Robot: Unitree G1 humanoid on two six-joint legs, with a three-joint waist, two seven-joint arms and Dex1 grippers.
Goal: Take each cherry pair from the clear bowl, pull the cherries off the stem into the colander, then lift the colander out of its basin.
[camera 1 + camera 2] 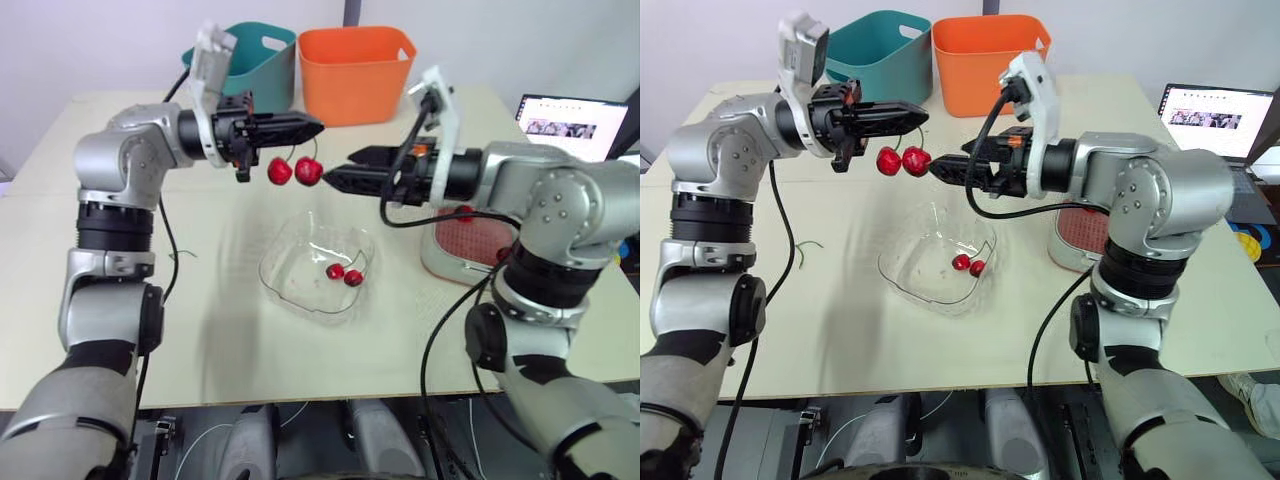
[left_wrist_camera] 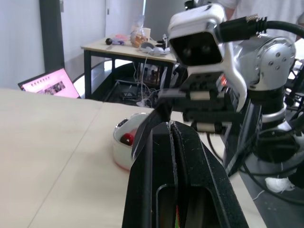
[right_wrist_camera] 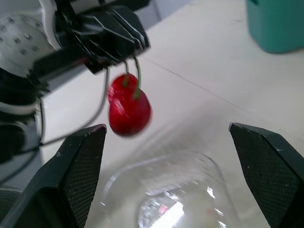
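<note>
My left gripper [image 1: 312, 127] is shut on the green stem of a red cherry pair [image 1: 293, 171], which hangs in the air above the clear bowl [image 1: 277, 268]. My right gripper [image 1: 337, 166] stands open just to the right of the hanging cherries, fingers pointing at them without touching. In the right wrist view the cherry pair [image 3: 128, 108] hangs between and beyond the wide-apart fingers [image 3: 80, 161]. Another cherry pair [image 1: 344, 272] lies in the bowl. The red colander [image 1: 472, 232] sits in its white basin [image 1: 436, 262] under my right forearm.
A teal bin [image 1: 262, 55] and an orange bin [image 1: 355, 70] stand at the table's far edge. An open laptop [image 1: 570, 120] is at the far right. A loose green stem [image 1: 180, 255] lies on the table to the left of the bowl.
</note>
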